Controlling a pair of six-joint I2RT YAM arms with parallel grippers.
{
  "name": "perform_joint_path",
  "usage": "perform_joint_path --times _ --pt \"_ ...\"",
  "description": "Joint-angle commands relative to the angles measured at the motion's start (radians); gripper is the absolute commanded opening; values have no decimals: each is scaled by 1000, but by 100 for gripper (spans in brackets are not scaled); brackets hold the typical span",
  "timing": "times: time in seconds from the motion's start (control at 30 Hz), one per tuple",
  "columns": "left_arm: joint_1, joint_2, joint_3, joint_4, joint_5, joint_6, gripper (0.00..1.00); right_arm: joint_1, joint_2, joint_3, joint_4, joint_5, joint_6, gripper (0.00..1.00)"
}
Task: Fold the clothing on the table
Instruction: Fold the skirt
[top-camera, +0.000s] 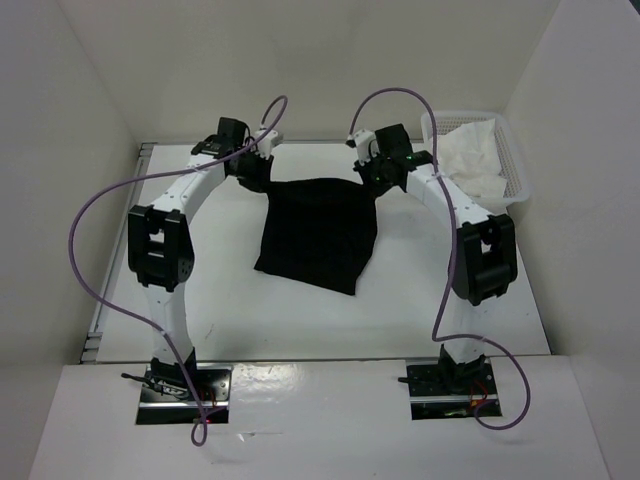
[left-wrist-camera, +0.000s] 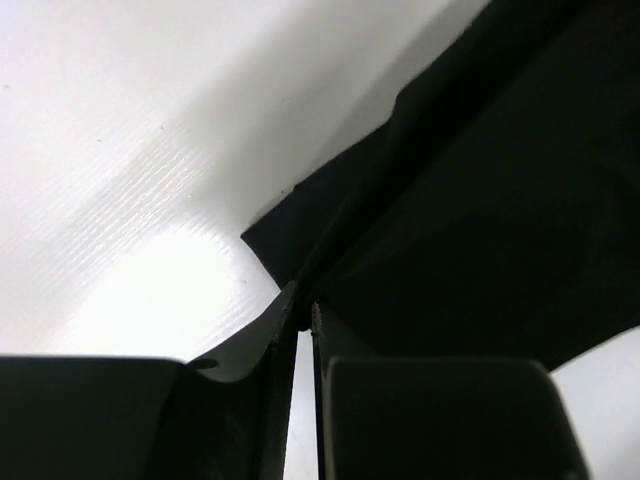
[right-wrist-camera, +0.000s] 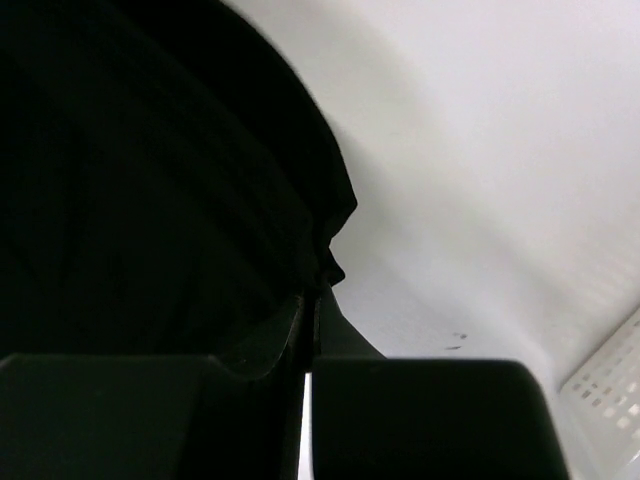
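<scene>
The left end effector (top-camera: 256, 160) is pinching the far left corner of the clothing (top-camera: 318, 232), its fingers pressed together on the black fabric, and the right end effector (top-camera: 376, 172) is pinching the far right corner the same way. The clothing is hanging between them over the middle of the counter (top-camera: 420, 300), with its near edge apparently trailing on the surface. To fold it well, both arms are probably needing to travel toward the near edge together at equal height, keeping the top edge taut so the far corners land squarely on the near ones. One black garment, one white cloth (top-camera: 470, 150) and one mesh basket (top-camera: 516, 165) holding that cloth are showing, along with two arms.
</scene>
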Motion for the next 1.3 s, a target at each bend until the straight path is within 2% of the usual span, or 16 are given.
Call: perform_joint_path --times 0.0,0.17,0.7,0.73,0.9,0.97,1.07,1.2,1.27 --pt "16 -110 -16 -18 39 42 15 53 -99 -55 -85 -28 -86 0" --pt "25 -168 -74 -58 62 79 15 107 -156 -99 -167 -51 -148 0" --pt "34 -299 -260 -133 99 160 15 136 -214 -129 -338 -143 -236 0" --pt "34 -308 -270 -133 99 160 15 151 -203 -129 -347 -143 -245 3" --pt "34 -308 -270 -164 99 179 15 202 -167 -129 -422 -152 -245 3" --pt "34 -308 -280 -173 108 179 15 217 -141 -118 -450 -193 -245 8" --pt "34 -308 -289 -185 108 197 23 259 -119 -94 -510 -236 -267 20" --pt "34 -329 -309 -196 99 208 34 268 -108 -60 -594 -297 -316 24" --pt "43 -358 -333 -196 99 217 44 277 -78 -42 -674 -322 -362 26"
